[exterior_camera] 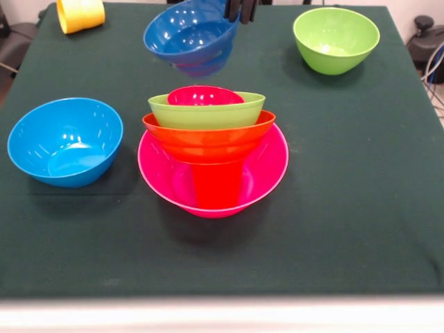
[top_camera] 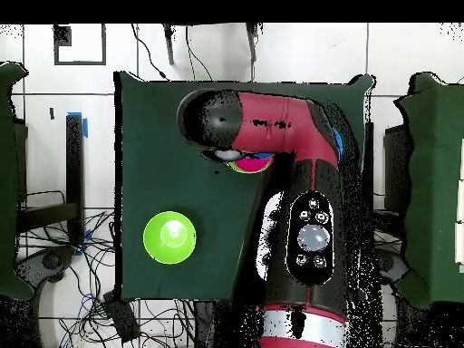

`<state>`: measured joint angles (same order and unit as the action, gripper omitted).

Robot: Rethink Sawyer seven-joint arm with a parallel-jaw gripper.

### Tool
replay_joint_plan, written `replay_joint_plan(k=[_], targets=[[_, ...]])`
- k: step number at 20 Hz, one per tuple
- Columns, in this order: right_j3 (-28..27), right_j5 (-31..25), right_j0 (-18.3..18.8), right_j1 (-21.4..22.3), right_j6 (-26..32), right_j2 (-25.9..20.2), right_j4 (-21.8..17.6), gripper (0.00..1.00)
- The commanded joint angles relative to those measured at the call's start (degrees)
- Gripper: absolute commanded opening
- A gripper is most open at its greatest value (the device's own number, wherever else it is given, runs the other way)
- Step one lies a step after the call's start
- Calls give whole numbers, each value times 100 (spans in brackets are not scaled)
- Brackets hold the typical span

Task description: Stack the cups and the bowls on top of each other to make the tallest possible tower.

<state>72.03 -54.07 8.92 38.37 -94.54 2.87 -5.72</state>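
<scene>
The tower (exterior_camera: 211, 149) stands mid-table: a wide pink bowl (exterior_camera: 267, 173) as base with a red cup (exterior_camera: 217, 184) inside, then an orange bowl (exterior_camera: 208, 142), a lime green bowl (exterior_camera: 208, 112) and a small red bowl (exterior_camera: 205, 96) on top. My gripper (exterior_camera: 241, 8) shows at the top edge, shut on the rim of the small dark blue bowl (exterior_camera: 189, 35). It holds the bowl tilted in the air, behind and above the tower. In the overhead view the arm (top_camera: 299, 181) hides the gripper, and only a sliver of the tower (top_camera: 249, 164) shows.
A light blue bowl (exterior_camera: 66, 141) sits left of the tower. A second lime green bowl (exterior_camera: 336, 38) stands at the far right and also shows in the overhead view (top_camera: 169, 237). A yellow cup (exterior_camera: 80, 14) lies on its side at the far left corner of the green table (exterior_camera: 347, 208).
</scene>
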Motion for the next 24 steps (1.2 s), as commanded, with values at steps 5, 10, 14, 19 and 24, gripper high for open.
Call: replay_joint_plan(k=[5,10,14,19,24], targets=[[1290,1042,240,-20,-79,-645,-37,0],[1508,1325,279,-9,-142,-705,-14,0],[1538,1388,272,-22,-189,-722,13,0],[1474,1285,257,-33,-198,-718,38,0],[1401,1107,183,-20,-291,-665,56,0]])
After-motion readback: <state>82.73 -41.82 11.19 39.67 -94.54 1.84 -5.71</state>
